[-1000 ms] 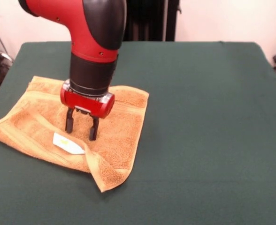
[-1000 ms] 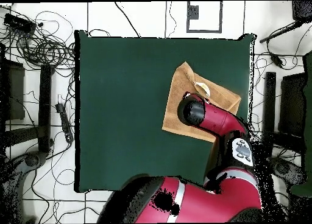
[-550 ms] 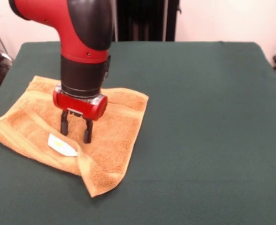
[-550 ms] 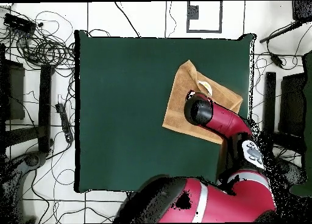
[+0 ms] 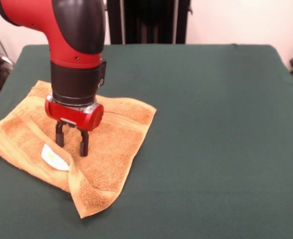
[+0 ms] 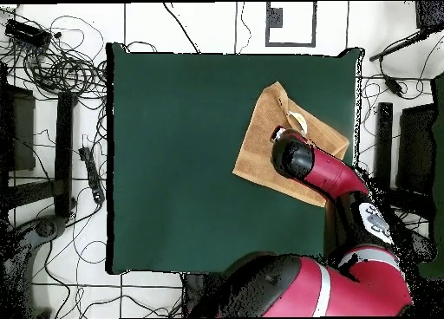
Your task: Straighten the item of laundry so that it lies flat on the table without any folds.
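The orange-tan towel [image 5: 94,144] is seen near one table [image 5: 211,124] edge, one corner flap doubled over beside its white label [image 5: 54,157]. The gripper [image 5: 71,142], fingers spread, is pressed onto the soft, limp cloth; that flap is judged the best hold.

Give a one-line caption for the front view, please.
Open hand pressing on a partly folded towel on the green table.

A glossy red arm [image 5: 62,25] with a rounded black elbow cap and small dark screws is shown. A black cylindrical wrist section is followed by a red band with a metallic rim. Two short black fingers [image 5: 83,143] are carried by the gripper [image 5: 72,141].
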Motion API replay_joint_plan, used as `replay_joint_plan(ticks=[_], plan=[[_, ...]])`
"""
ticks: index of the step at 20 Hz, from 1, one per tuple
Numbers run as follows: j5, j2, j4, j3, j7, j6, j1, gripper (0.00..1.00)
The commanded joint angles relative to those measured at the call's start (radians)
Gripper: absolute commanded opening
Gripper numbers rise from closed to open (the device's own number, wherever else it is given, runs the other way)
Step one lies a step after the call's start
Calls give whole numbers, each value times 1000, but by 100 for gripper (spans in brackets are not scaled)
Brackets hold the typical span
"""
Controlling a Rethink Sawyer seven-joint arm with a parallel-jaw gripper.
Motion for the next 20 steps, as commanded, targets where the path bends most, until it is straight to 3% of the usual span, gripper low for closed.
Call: replay_joint_plan(ticks=[1,14,20], plan=[[-51,126,43,62,96,-13,-18,100],[-46,33,41,23,56,148,12,100],[-46,58,-18,30,32,176,-4,100]])
